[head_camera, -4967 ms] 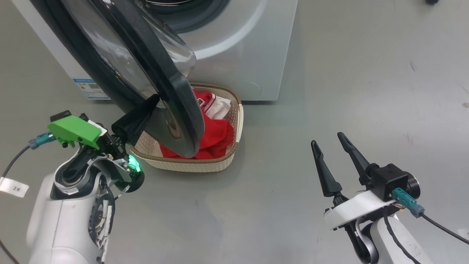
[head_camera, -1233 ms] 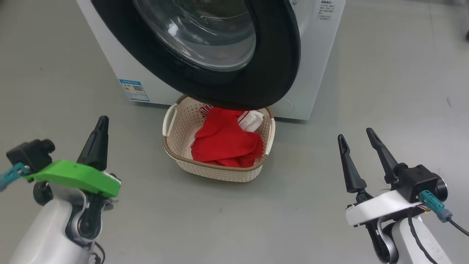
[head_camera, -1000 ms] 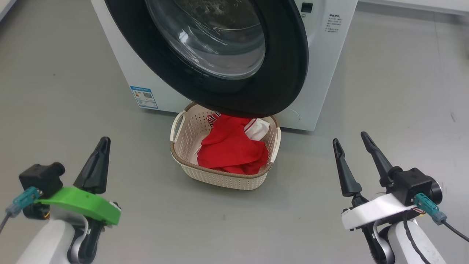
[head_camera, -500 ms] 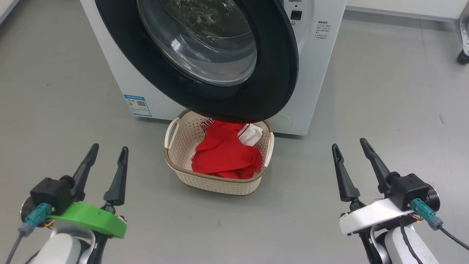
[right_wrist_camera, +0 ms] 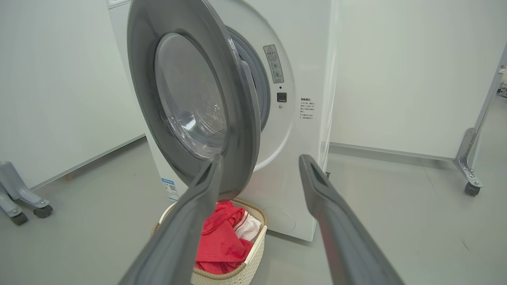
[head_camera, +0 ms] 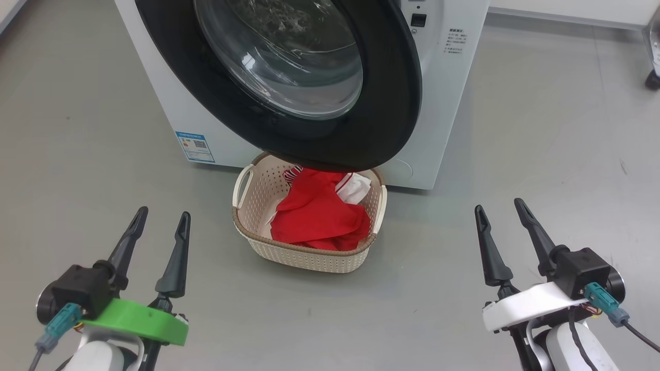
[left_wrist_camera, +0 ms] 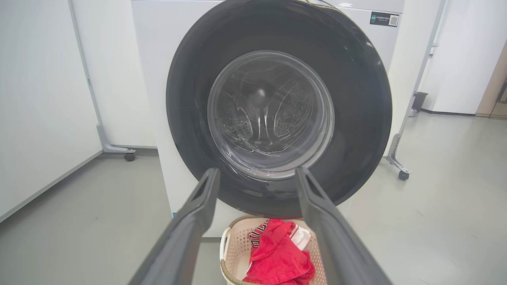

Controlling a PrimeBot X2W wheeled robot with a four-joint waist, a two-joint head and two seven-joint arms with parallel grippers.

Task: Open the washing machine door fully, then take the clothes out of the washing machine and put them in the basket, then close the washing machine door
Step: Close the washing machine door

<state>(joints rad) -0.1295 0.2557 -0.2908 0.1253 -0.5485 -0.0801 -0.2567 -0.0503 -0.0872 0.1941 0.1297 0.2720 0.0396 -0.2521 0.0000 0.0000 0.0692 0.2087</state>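
Note:
The washing machine [head_camera: 454, 103] stands white at the top of the head view. Its black-rimmed washing machine door [head_camera: 392, 103] is swung almost against the front; the right wrist view shows the door [right_wrist_camera: 190, 103] still ajar, with a narrow gap at its free edge. On the floor just below the door sits the cream basket [head_camera: 304, 252] with the red clothes [head_camera: 319, 216] inside. My left gripper [head_camera: 163, 214] hovers open and empty at the lower left, well short of the basket. My right gripper [head_camera: 499, 205] is open and empty at the lower right.
Grey floor spreads all around the basket and between both arms. A blue sticker [head_camera: 195, 146] marks the machine's lower left front. Wheeled frame feet [left_wrist_camera: 403, 175] stand beside the machine, and a caster [head_camera: 652, 80] shows at the far right.
My left gripper has gone from shut to open and turned so both fingers point up. The door swung from wide open to nearly closed. The camera shifted a little.

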